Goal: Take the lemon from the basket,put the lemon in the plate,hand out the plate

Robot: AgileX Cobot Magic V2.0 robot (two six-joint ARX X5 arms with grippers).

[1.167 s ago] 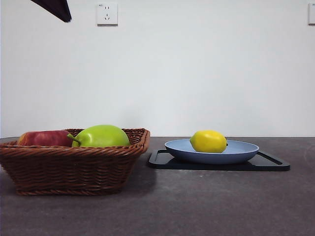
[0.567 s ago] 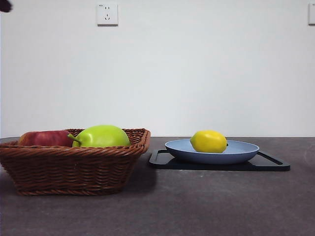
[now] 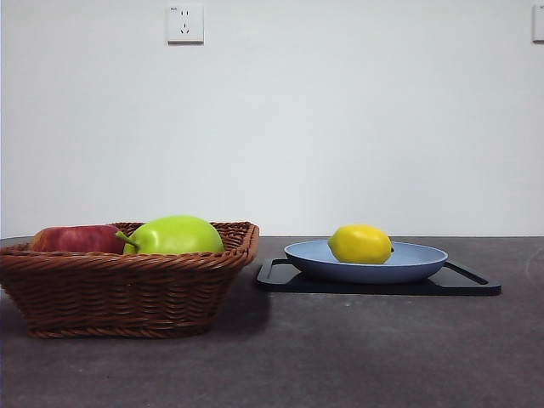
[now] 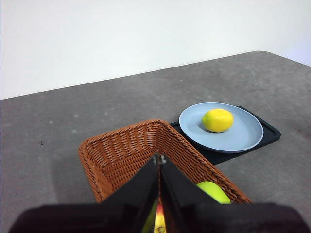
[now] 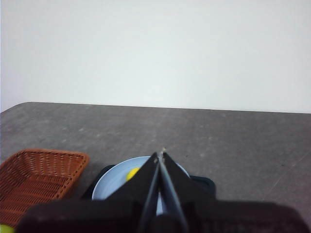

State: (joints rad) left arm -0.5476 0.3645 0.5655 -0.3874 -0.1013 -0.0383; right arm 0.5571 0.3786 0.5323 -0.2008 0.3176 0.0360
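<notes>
Both grippers hang high with jaws pressed together, empty: the left gripper (image 4: 159, 158) above the basket (image 3: 127, 285), the right gripper (image 5: 160, 155) above the plate (image 3: 416, 263). That brown wicker basket sits at left, holding a green fruit (image 3: 174, 235) and a red fruit (image 3: 76, 239). Right of it, on a black tray (image 3: 467, 285), the light-blue plate carries the lemon (image 3: 360, 244), small, bright yellow, oval.
</notes>
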